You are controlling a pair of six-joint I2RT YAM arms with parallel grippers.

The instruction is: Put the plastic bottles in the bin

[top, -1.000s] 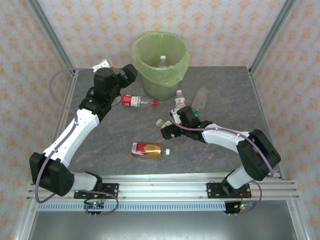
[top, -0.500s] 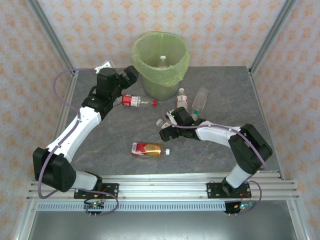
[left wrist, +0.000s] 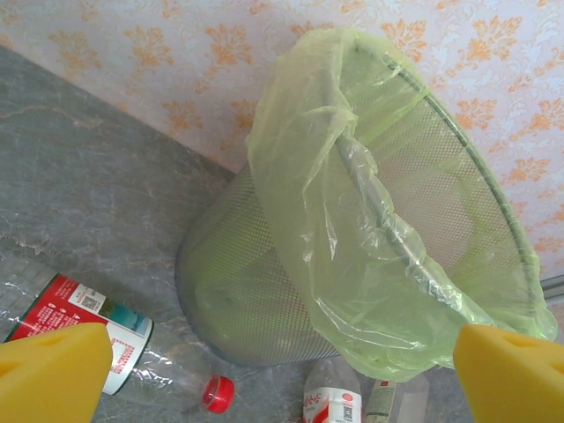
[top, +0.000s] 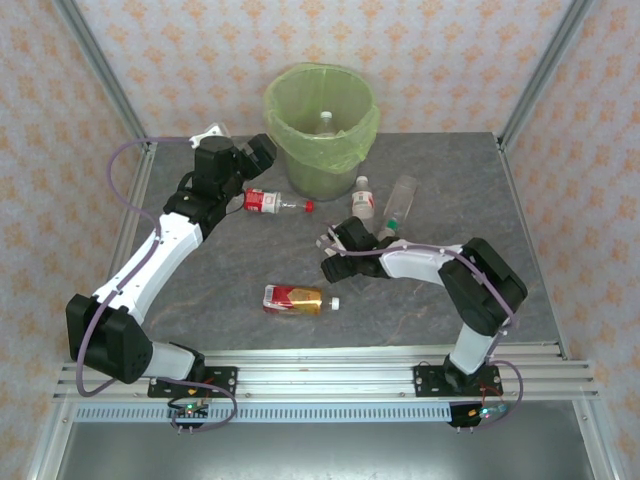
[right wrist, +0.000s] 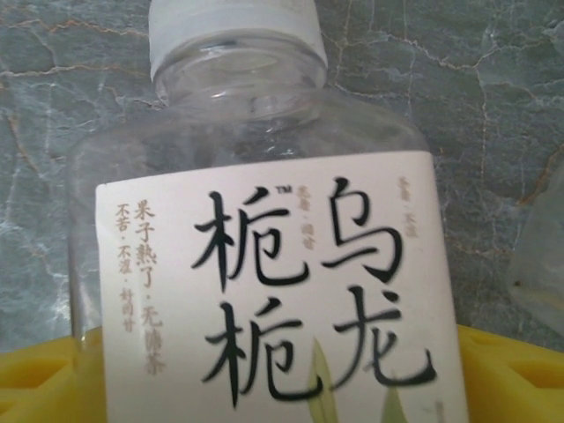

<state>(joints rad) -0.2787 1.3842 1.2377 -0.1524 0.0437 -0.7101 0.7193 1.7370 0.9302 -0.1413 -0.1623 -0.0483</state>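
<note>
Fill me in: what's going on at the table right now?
The right gripper is low over the table, its fingers either side of a lying white-capped bottle; whether it has closed on it is unclear. The left gripper hovers open and empty beside the bin. One bottle in the bin is done. The red-and-gold bottle and three others near the bin's base are out on the table.

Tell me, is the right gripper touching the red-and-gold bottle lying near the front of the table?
Apart. The top view shows bare table between the right gripper and the red-and-gold bottle.
</note>
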